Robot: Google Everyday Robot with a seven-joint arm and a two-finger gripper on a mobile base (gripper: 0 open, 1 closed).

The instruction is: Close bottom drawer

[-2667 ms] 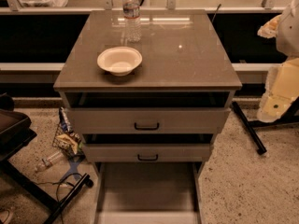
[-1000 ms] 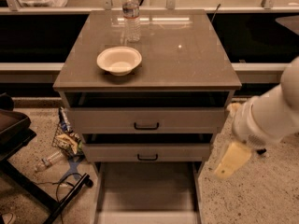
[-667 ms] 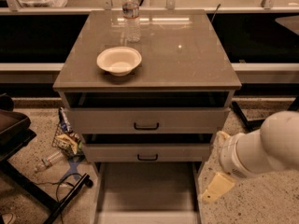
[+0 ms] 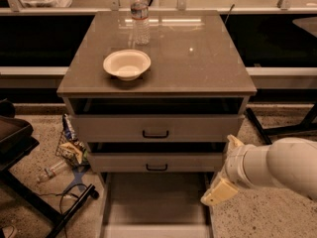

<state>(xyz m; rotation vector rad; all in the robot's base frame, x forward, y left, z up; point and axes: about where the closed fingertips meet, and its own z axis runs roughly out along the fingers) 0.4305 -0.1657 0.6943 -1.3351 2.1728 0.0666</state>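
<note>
The bottom drawer (image 4: 156, 205) is pulled far out toward me, and its shallow bare inside shows. Its front lies at the lower edge of the view. The middle drawer (image 4: 156, 161) and the top drawer (image 4: 155, 128) above it each stand slightly out. My gripper (image 4: 218, 192), beige-tipped on a thick white arm (image 4: 277, 167), hangs low at the right, just beside the open bottom drawer's right side and below the middle drawer's right corner.
A white bowl (image 4: 127, 63) and a clear water bottle (image 4: 140, 15) stand on the cabinet top (image 4: 198, 58). Wrappers and a bottle lie on the floor at the left (image 4: 69, 148). A black stand (image 4: 29, 202) is at the lower left, and black legs (image 4: 277, 130) are at the right.
My arm has swung from the far right down and left. The gripper has dropped to the right side of the open bottom drawer. The drawers have not moved.
</note>
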